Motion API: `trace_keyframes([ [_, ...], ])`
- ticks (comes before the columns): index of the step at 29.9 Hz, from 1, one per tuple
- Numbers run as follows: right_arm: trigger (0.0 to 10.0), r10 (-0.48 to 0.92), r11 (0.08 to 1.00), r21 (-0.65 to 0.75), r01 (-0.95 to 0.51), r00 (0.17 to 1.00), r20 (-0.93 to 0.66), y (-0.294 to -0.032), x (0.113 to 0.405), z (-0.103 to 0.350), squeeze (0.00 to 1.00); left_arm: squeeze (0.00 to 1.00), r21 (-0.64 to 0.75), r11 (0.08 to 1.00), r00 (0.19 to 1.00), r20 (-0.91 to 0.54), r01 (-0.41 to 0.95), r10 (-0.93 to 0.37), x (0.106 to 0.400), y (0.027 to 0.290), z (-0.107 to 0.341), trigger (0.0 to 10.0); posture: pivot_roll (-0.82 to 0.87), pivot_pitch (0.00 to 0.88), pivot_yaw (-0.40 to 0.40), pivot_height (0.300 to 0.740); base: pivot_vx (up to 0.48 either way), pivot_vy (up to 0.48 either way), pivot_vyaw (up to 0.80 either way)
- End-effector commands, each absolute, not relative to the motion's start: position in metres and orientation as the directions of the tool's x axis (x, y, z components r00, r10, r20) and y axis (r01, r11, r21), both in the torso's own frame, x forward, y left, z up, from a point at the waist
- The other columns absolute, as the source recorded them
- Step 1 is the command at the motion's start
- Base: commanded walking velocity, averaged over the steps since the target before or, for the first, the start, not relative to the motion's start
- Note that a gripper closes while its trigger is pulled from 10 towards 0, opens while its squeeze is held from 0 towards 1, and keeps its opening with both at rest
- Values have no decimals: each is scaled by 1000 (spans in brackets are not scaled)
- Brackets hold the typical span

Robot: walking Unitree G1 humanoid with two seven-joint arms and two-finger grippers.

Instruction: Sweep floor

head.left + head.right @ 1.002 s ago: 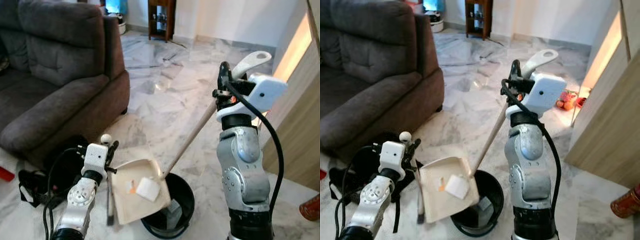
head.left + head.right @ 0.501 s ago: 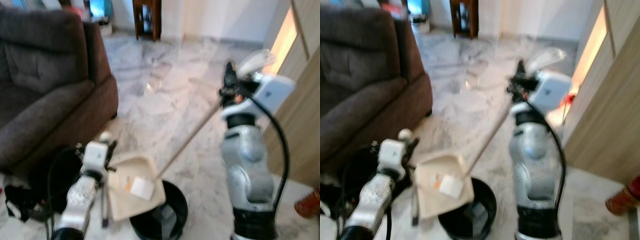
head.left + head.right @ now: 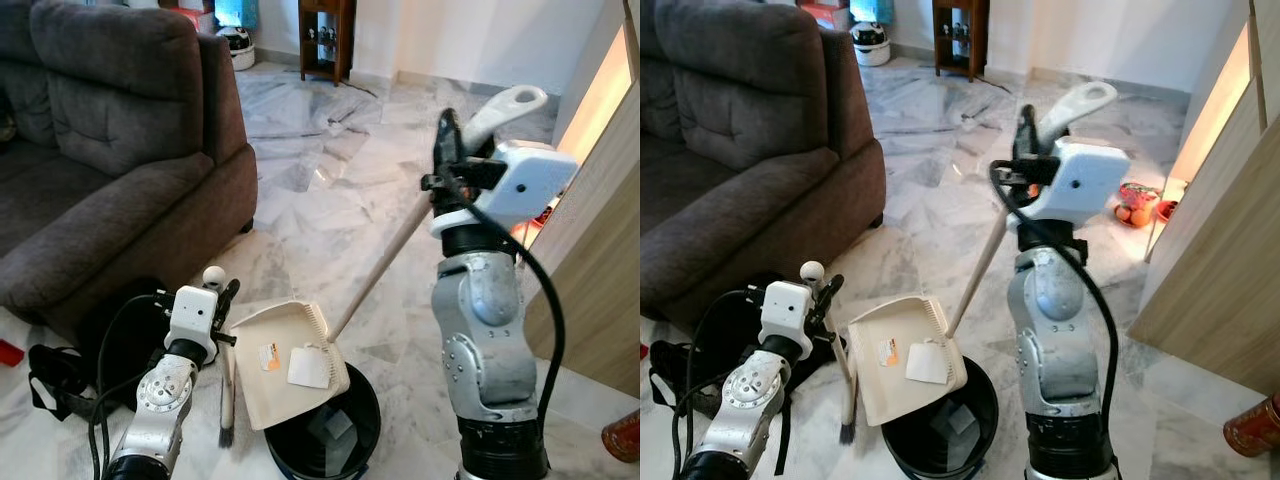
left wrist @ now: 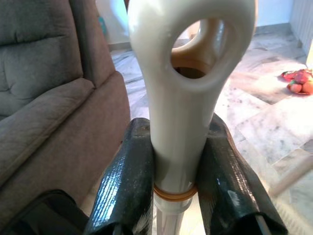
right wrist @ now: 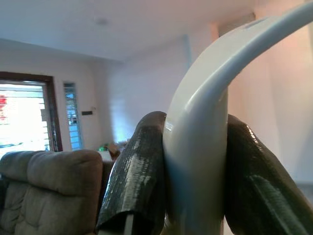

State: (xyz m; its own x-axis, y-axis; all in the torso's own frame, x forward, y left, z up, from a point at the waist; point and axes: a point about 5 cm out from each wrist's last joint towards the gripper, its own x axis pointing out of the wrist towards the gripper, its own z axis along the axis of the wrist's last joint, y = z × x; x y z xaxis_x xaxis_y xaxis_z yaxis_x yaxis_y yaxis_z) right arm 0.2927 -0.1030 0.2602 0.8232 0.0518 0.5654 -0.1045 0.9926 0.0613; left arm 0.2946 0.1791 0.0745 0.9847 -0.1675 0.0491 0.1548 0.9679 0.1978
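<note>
My right gripper (image 3: 447, 150) is shut on the white grip (image 3: 500, 108) of a long wooden pole (image 3: 375, 275), held at chest height. The pole slants down to a cream dustpan (image 3: 285, 395) held over the rim of a black bin (image 3: 335, 445). On the pan lie a white paper scrap (image 3: 309, 367) and a small orange-marked scrap (image 3: 268, 356). Low on the left, my left gripper (image 3: 222, 300) is shut on a broom that hangs bristles down beside the pan. In the left wrist view the fingers (image 4: 124, 186) clamp its cream handle (image 4: 178, 98).
A dark grey sofa (image 3: 110, 130) fills the left. A black bag with cables (image 3: 110, 335) lies on the marble floor beside my left arm. A wooden cabinet wall (image 3: 600, 250) stands on the right, with a red object (image 3: 625, 435) at its foot. A wooden stand (image 3: 325, 40) is at the far back.
The camera swung and blurred, then settled. The dustpan has turned and shifted slightly right over the bin, with both scraps still on it. Both grippers keep their holds.
</note>
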Motion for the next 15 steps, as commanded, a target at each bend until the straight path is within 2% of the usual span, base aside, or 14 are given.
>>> trace_keyframes([
  [1,10000,59,993,36,-110,747,662,-101,282,280,0,0,212,965,979,102,151,-176,296,179,85,10000,48,36,42,740,0,0,0],
  [10,10000,159,984,-58,-167,699,698,-81,271,280,0,0,210,965,978,104,154,-179,296,179,85,10000,49,40,43,740,0,0,0],
  [12,10000,237,971,-152,-185,668,705,-73,263,277,0,0,209,966,978,105,154,-179,296,179,85,10000,49,43,44,740,0,0,0],
  [15,10000,259,966,-179,-188,657,708,-71,258,274,0,0,209,965,978,105,156,-181,296,179,85,10000,47,43,45,740,0,0,0],
])
